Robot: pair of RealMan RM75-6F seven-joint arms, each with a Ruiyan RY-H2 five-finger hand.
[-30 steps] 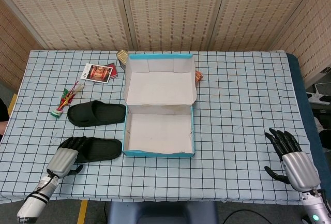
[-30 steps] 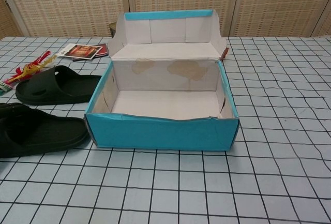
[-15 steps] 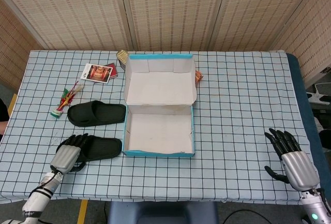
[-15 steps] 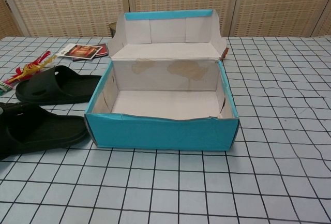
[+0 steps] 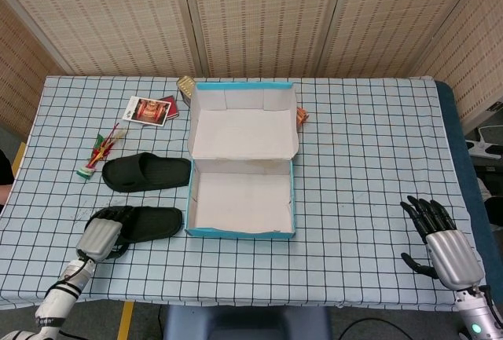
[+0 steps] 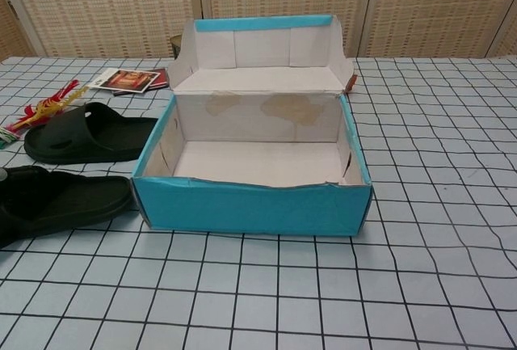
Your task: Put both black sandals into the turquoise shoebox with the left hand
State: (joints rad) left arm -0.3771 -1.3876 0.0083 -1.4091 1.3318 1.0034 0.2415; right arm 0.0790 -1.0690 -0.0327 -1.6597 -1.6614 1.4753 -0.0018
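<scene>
The turquoise shoebox (image 5: 240,232) stands open mid-table, its white inside bare and its lid (image 5: 244,132) folded back. Two black sandals lie to its left. The far sandal (image 5: 147,173) lies flat beside the box's left wall, seen too in the chest view (image 6: 89,133). My left hand (image 5: 102,235) grips the left end of the near sandal (image 5: 149,223), its fingers curled over the strap. In the chest view this near sandal (image 6: 60,201) sits just left of the box's front wall (image 6: 250,204). My right hand (image 5: 442,239) hovers over the table's front right, fingers spread, holding nothing.
A picture card (image 5: 148,110) and a gold tin (image 5: 186,85) lie behind the box's left corner. A red, green and yellow bundle (image 5: 100,151) lies left of the far sandal. A small orange item (image 5: 302,116) sits by the lid's right side. The checked tablecloth (image 5: 369,159) spreads right.
My left hand has closed further onto the near sandal, and the sandal has shifted a little to the left, away from the box's front corner. My right hand stays put.
</scene>
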